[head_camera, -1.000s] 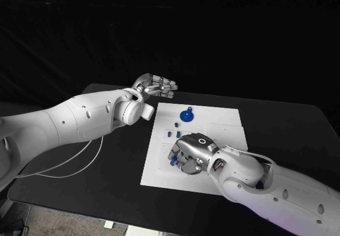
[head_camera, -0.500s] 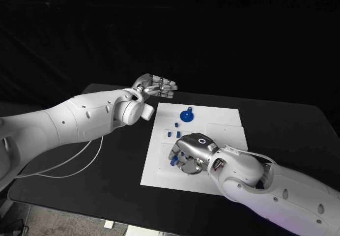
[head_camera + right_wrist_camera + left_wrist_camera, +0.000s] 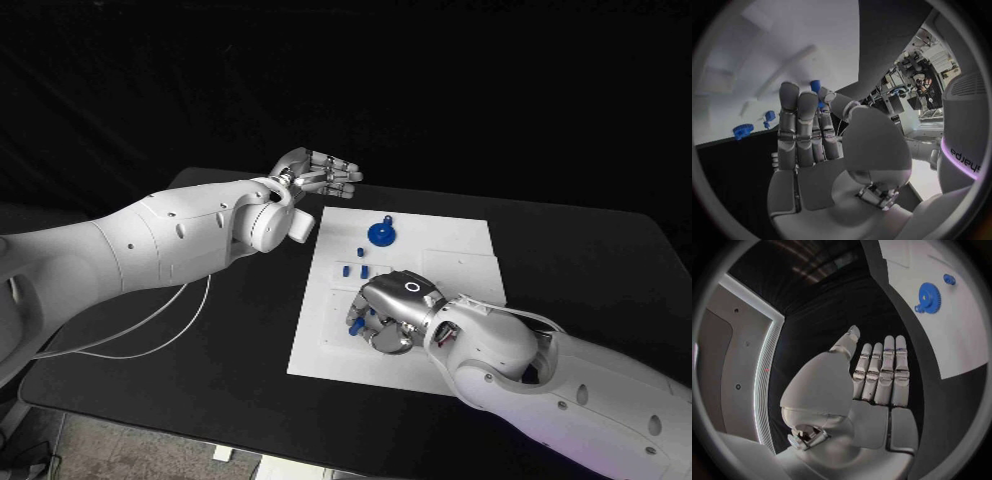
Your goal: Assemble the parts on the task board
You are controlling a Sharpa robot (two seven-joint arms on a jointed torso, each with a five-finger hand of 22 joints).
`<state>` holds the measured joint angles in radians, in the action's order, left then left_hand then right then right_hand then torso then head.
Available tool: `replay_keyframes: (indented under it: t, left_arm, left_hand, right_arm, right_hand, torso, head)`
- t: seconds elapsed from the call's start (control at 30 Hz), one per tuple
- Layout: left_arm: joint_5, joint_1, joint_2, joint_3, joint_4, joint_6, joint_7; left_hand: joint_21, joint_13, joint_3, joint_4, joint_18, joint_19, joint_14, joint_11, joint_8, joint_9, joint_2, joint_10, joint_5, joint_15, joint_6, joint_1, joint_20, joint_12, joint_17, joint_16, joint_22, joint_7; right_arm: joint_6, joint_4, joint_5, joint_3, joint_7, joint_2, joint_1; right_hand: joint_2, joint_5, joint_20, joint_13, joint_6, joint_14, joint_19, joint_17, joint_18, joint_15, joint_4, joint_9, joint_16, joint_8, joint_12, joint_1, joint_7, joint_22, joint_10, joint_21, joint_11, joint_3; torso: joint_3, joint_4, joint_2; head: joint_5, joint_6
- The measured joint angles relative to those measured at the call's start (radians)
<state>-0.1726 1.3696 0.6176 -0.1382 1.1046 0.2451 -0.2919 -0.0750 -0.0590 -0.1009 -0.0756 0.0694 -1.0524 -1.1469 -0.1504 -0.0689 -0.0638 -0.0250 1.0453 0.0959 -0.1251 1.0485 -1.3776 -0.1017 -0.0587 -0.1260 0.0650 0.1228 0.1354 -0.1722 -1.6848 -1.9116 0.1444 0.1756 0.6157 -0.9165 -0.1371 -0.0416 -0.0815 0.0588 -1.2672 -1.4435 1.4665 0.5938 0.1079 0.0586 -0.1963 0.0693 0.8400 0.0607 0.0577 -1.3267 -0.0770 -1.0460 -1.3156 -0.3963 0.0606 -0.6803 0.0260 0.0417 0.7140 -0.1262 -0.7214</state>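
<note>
The white task board (image 3: 433, 250) lies in the middle of the black table. A blue gear (image 3: 379, 235) sits near its far edge, with small blue parts (image 3: 356, 268) a little nearer. My right hand (image 3: 392, 318) is low over the board's near half, fingers curled down, and blue shows at its fingertips (image 3: 353, 327). In the right wrist view a small blue part (image 3: 816, 86) is pinched between thumb and fingers. My left hand (image 3: 320, 176) hangs just beyond the board's far left corner, fingers straight and holding nothing (image 3: 879, 375). The left wrist view shows the gear (image 3: 928, 297) on the board (image 3: 954, 335).
A white cable (image 3: 144, 345) loops across the table's left side, beneath my left arm. Bare board lies to the right of the gear and at the near left corner. The right wrist view shows the gear (image 3: 742, 131) and a small blue piece (image 3: 769, 116).
</note>
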Motion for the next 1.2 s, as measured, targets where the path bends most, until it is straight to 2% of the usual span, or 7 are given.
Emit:
replay_keyframes:
  t: [0.63, 0.97, 1.07, 1.13, 1.2]
  left_arm:
    - [0.000, 0.000, 0.001, 0.000, 0.000, -0.002, 0.002]
    - [0.000, 0.000, 0.000, 0.000, 0.000, -0.003, 0.003]
    - [0.000, 0.000, 0.000, 0.000, 0.000, -0.003, 0.004]
    - [0.000, 0.000, 0.000, 0.000, 0.000, -0.003, 0.004]
    - [0.000, 0.000, 0.000, 0.000, 0.000, -0.003, 0.004]
  left_hand:
    - [0.000, 0.000, 0.003, 0.003, 0.000, 0.000, 0.000, 0.000, 0.000, 0.000, 0.000, 0.000, 0.000, 0.000, 0.000, 0.000, 0.000, 0.000, -0.001, 0.000, -0.003, 0.000]
    - [0.000, 0.000, 0.003, 0.003, 0.000, 0.000, 0.000, 0.000, 0.000, 0.000, 0.000, 0.000, 0.000, 0.000, 0.000, 0.000, 0.000, 0.000, -0.001, 0.000, -0.003, 0.000]
    - [0.000, 0.000, 0.003, 0.003, 0.000, 0.000, 0.000, 0.000, 0.000, 0.000, 0.000, 0.000, 0.000, 0.000, 0.000, 0.000, 0.000, 0.000, -0.001, 0.000, -0.003, 0.000]
    - [0.000, 0.000, 0.003, 0.003, 0.000, 0.000, 0.000, 0.000, 0.000, 0.000, 0.000, 0.000, 0.000, 0.000, 0.000, 0.000, 0.000, 0.000, -0.001, 0.000, -0.003, 0.000]
    - [0.000, 0.000, 0.003, 0.003, 0.000, 0.000, 0.000, 0.000, 0.000, 0.000, 0.000, 0.000, 0.000, 0.000, 0.000, 0.000, 0.000, 0.000, -0.001, 0.000, -0.003, 0.000]
  right_arm:
    - [0.004, -0.004, -0.013, 0.000, 0.017, -0.003, 0.001]
    - [0.028, 0.009, -0.020, -0.001, 0.035, -0.024, -0.004]
    - [0.033, 0.011, -0.024, -0.007, 0.039, -0.030, -0.007]
    - [0.033, 0.014, -0.026, -0.010, 0.042, -0.033, -0.008]
    - [0.033, 0.018, -0.027, -0.013, 0.045, -0.033, -0.009]
  right_hand:
    - [-0.003, -0.005, -0.002, 0.000, 0.000, 0.000, -0.002, 0.001, 0.000, 0.000, -0.001, 0.001, 0.000, 0.000, 0.000, 0.003, 0.000, -0.004, 0.000, 0.002, 0.000, 0.001]
    - [0.002, -0.005, -0.002, 0.001, 0.006, 0.000, -0.002, 0.001, 0.000, 0.000, 0.002, 0.001, -0.004, -0.003, 0.000, 0.007, -0.003, -0.007, 0.000, 0.013, 0.000, -0.002]
    - [-0.004, -0.045, -0.002, 0.004, 0.017, 0.003, -0.002, -0.003, 0.000, -0.003, 0.006, 0.000, -0.005, -0.003, 0.000, 0.018, -0.009, -0.007, 0.004, 0.018, -0.004, 0.041]
    - [-0.003, -0.043, 0.000, 0.007, 0.033, 0.003, 0.000, -0.007, 0.002, -0.004, 0.014, 0.000, -0.005, -0.004, 0.000, 0.032, -0.011, -0.004, 0.013, 0.029, -0.014, 0.081]
    - [-0.013, -0.039, 0.004, 0.006, 0.054, 0.007, -0.001, -0.010, 0.016, -0.007, 0.022, -0.001, -0.004, 0.002, 0.003, 0.050, -0.014, 0.003, 0.025, 0.034, -0.023, 0.106]
  torso:
    - [0.0000, -0.0006, 0.000]
    - [0.0011, -0.0009, -0.001]
    - [0.0012, -0.0009, -0.001]
    - [0.0012, -0.0005, -0.001]
    - [0.0012, -0.0002, -0.001]
  head:
    - [-0.002, 0.000]
    - [-0.001, 0.000]
    - [-0.001, -0.001]
    - [-0.001, -0.002]
    - [-0.001, -0.002]
